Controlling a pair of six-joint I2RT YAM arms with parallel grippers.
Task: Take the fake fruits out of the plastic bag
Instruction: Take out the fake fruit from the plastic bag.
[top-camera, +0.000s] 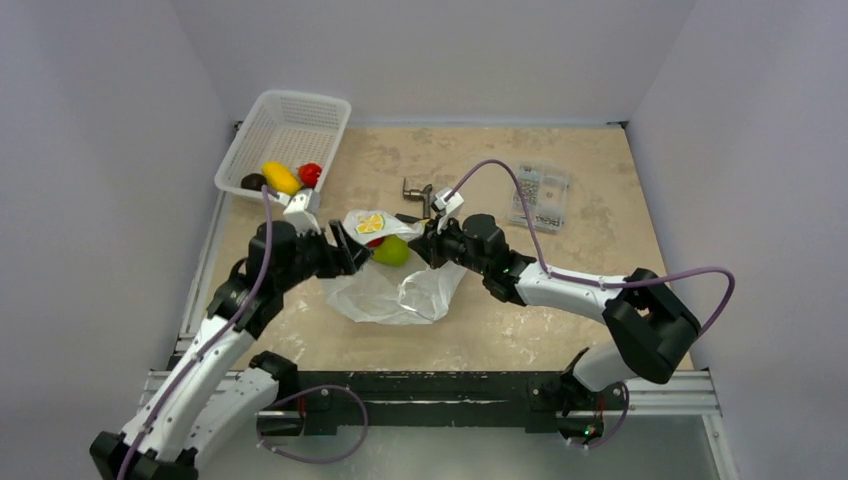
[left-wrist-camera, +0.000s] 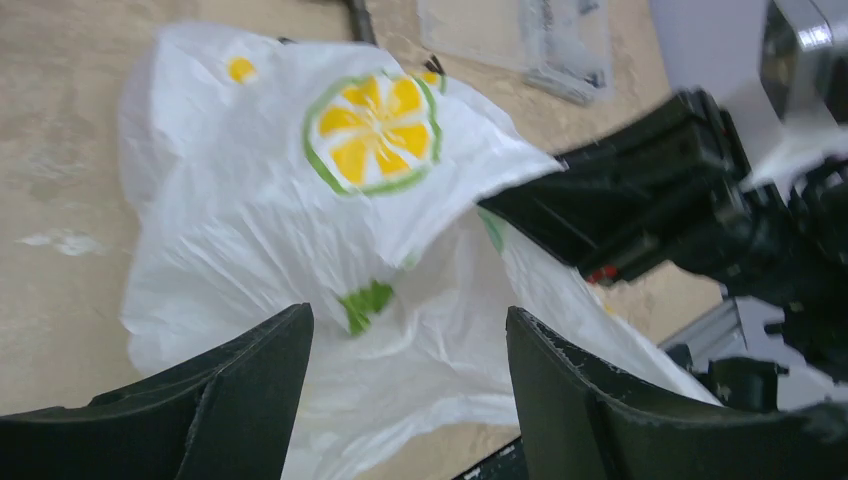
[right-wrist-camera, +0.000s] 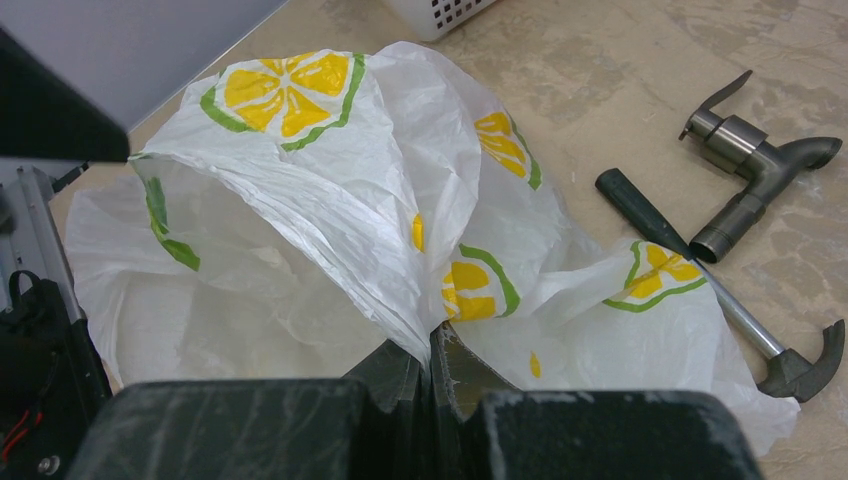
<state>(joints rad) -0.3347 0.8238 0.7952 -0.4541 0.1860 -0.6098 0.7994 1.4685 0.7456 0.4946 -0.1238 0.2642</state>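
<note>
The plastic bag (top-camera: 400, 288) lies crumpled at the table's middle, white with yellow-green citrus prints. A green fruit (top-camera: 392, 251) shows at its raised mouth, with a bit of red (top-camera: 375, 242) beside it. My right gripper (top-camera: 426, 240) is shut on a fold of the bag's rim (right-wrist-camera: 400, 230) and holds it up; its jaws (right-wrist-camera: 432, 345) are pressed together on the plastic. My left gripper (top-camera: 350, 250) is open at the mouth's left side. In the left wrist view it (left-wrist-camera: 408, 335) hovers empty over the bag (left-wrist-camera: 300, 230). No fruit shows in either wrist view.
A white mesh basket (top-camera: 290, 120) at the back left holds a dark brown (top-camera: 252, 181), a yellow (top-camera: 281, 177) and a red fruit (top-camera: 310, 174). A small hammer (right-wrist-camera: 700, 275) and a metal fitting (right-wrist-camera: 755, 175) lie just behind the bag. A clear parts box (top-camera: 540, 195) sits at the back right.
</note>
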